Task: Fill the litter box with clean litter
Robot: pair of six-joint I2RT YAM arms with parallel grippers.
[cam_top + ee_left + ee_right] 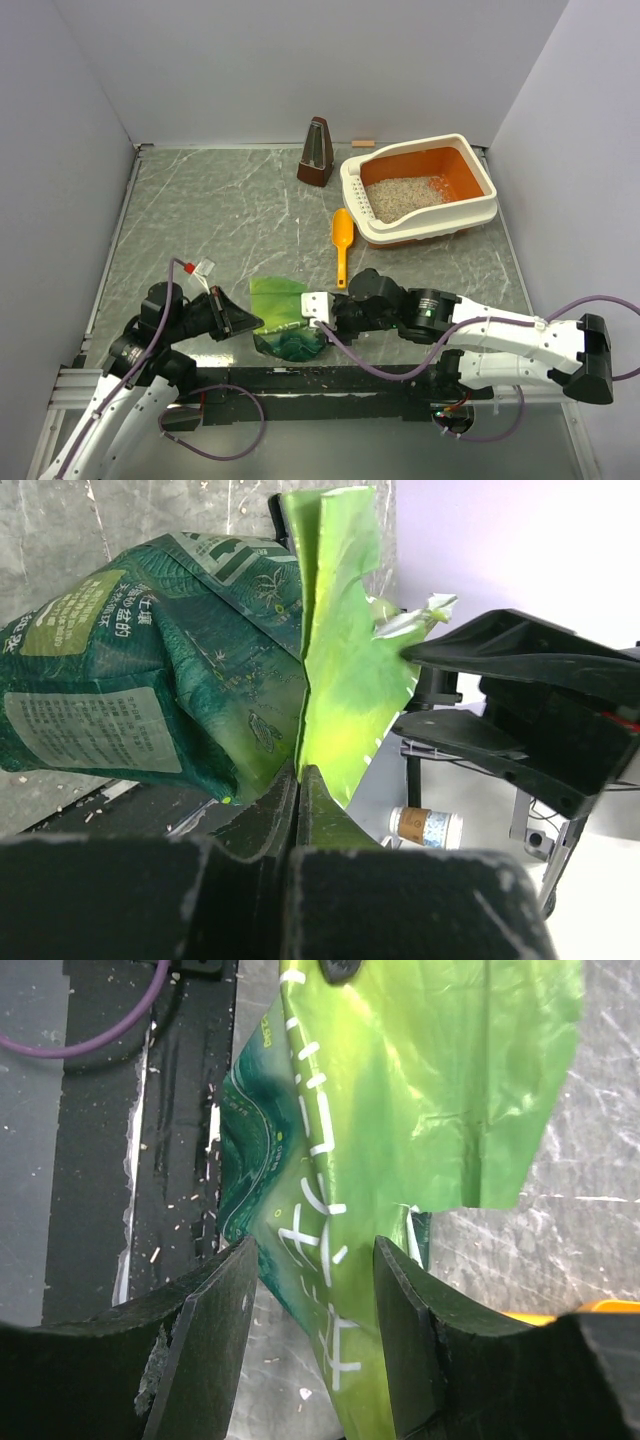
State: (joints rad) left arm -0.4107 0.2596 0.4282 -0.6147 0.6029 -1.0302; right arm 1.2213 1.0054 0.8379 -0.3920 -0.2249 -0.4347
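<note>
The litter box (pixel 428 228), cream outside and orange inside, stands at the far right with pale clean litter (pixel 403 193) covering part of its floor. A crinkly green bag (pixel 283 318) lies at the near middle of the table between both arms. My left gripper (pixel 298 772) is shut on a thin edge of the bag (pixel 150 670). My right gripper (pixel 312 1280) is open, its fingers (pixel 215 1305) straddling a fold of the bag (pixel 420 1080); the fold lies against the right-hand finger, with a gap on the left. From above, the two grippers (pixel 243 322) (pixel 312 310) face each other across the bag.
An orange scoop (pixel 342 240) lies between the bag and the litter box. A brown pyramid-shaped object (pixel 317 152) and a small wooden block (pixel 363 143) stand at the back. Spilled granules dot the black rail (pixel 180 1160) at the near edge. Grey walls close in three sides.
</note>
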